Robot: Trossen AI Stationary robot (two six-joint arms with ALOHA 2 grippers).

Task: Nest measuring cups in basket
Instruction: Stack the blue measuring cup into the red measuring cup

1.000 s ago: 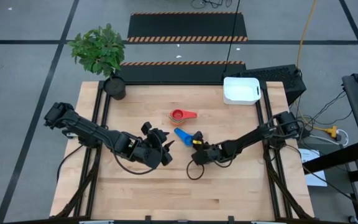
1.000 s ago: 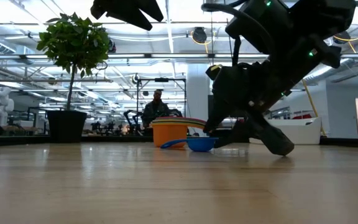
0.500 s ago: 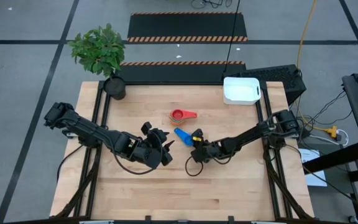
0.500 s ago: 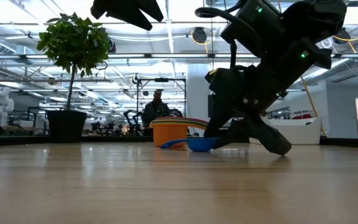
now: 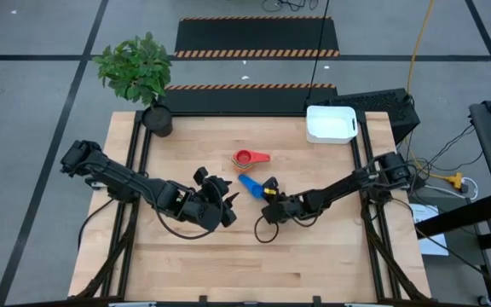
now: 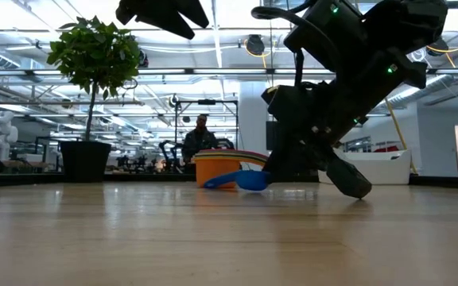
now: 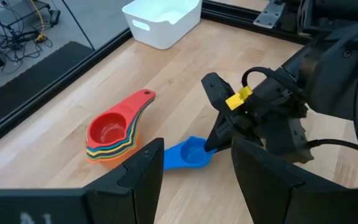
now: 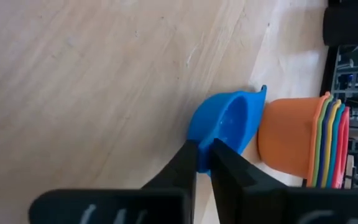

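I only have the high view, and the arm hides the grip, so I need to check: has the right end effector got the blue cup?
Observer: Yes. The right wrist view shows the right end effector shut on the blue cup, pinching its rim.
Operator: And the stack beside it, what is under the red cup?
Observer: From the side, the orange cup is the outermost. Several coloured rims are nested inside it, with the red cup on top.

You see the nested stack (image 5: 250, 158) at frame centre, one lone cup (image 5: 252, 182) just below it, basket (image 5: 331, 124) upper right.
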